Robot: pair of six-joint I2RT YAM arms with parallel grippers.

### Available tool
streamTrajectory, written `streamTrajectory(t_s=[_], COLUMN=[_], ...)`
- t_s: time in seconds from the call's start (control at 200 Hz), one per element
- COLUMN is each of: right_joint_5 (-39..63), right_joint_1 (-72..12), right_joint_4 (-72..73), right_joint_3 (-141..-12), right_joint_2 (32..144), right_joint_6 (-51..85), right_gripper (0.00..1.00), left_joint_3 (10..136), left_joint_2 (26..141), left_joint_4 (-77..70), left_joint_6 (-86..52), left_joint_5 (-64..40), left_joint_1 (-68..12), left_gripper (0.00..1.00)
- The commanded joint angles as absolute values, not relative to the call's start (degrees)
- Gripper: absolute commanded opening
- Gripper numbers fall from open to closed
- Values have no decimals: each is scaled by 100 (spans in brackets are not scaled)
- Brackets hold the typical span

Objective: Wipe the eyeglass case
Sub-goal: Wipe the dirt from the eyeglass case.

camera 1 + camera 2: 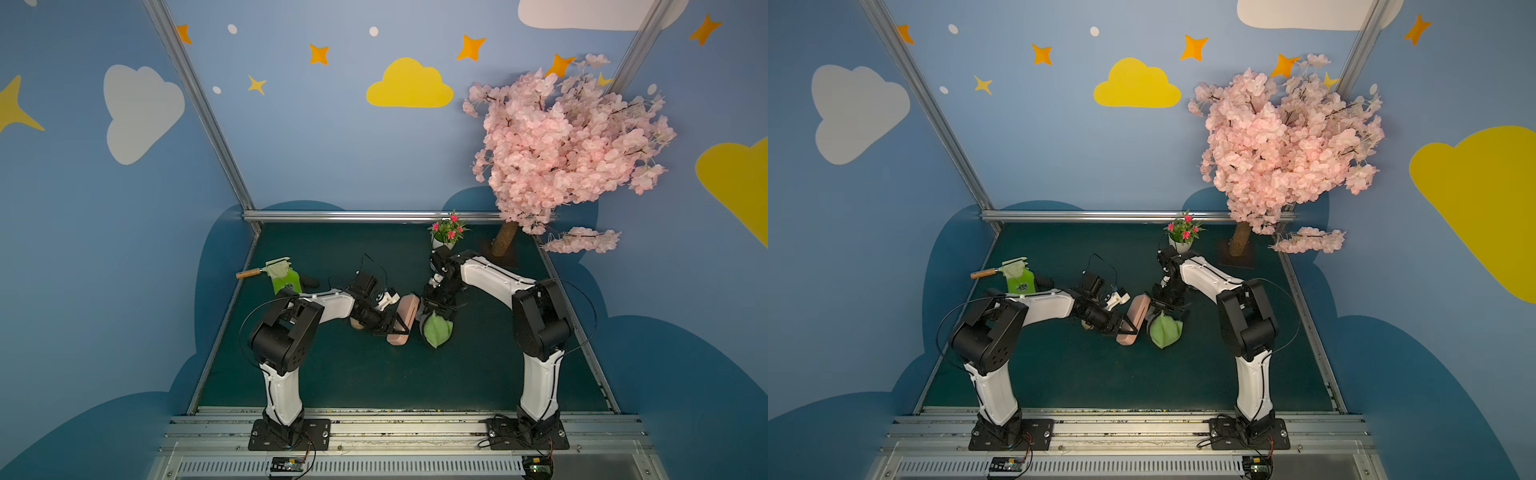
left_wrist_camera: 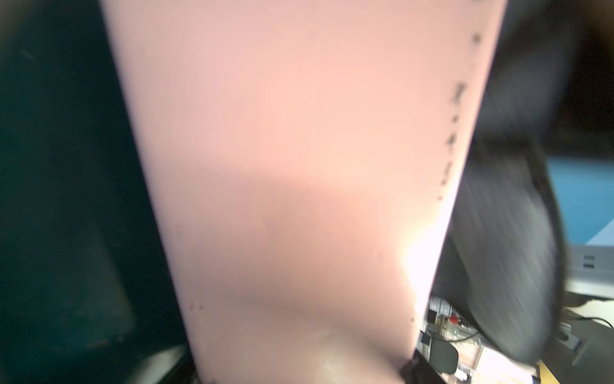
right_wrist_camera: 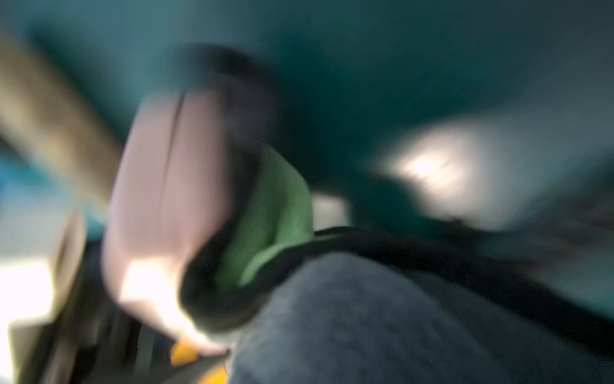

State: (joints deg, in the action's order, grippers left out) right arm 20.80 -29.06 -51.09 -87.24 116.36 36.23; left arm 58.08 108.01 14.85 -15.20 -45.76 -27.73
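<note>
The left hand (image 1: 394, 327) is clamped across the pink eyeglass case (image 1: 406, 309), holding it on edge over the counter (image 1: 374, 374) — whether its lower end touches is unclear. Just beside it, the right hand (image 1: 430, 312) pinches a bunched green cloth (image 1: 436, 330). Wiping seems the step in hand; next, the cloth likely needs pressing along the case's side against a steady grip.

Blurred eyeglass case (image 2: 299, 149) overruns the left wrist view; right wrist view smeared.
</note>
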Motion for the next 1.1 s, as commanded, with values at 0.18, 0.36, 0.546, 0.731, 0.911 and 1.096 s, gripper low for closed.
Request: streamTrajectory(t_s=[0.18, 0.36, 0.546, 0.731, 0.911, 1.096], right_joint_5=[3683, 5140, 5768, 6019, 5626, 4590], right_joint_1=[-2972, -3305, -3750, -4179, -3263, -2617], right_joint_4=[-3676, -2124, -1538, -1173, -992, -1550], right_joint_3=[-8642, -7352, -6205, -6016, -6520, -7609], right_joint_2=[12228, 11899, 10921, 10627, 10805, 11213], right_joint_6=[4387, 5195, 5476, 5733, 5843, 5582], right_gripper=[0, 0, 0, 0, 0, 0], left_joint_3=[5924, 6073, 6069, 6148, 6020, 5955], left_joint_2=[11266, 11614, 11748, 11764, 11726, 11726], left_joint_4=[1057, 920, 524, 483, 470, 440], left_joint_6=[-1755, -2008, -2313, -2378, -2356, -2364], left_joint_5=[-5152, -5473, -5816, -5898, -5862, -6058], left_joint_1=[-2910, -2808, -2755, -2725, -2784, -2917], left_gripper=[3, 3, 3, 3, 3, 3])
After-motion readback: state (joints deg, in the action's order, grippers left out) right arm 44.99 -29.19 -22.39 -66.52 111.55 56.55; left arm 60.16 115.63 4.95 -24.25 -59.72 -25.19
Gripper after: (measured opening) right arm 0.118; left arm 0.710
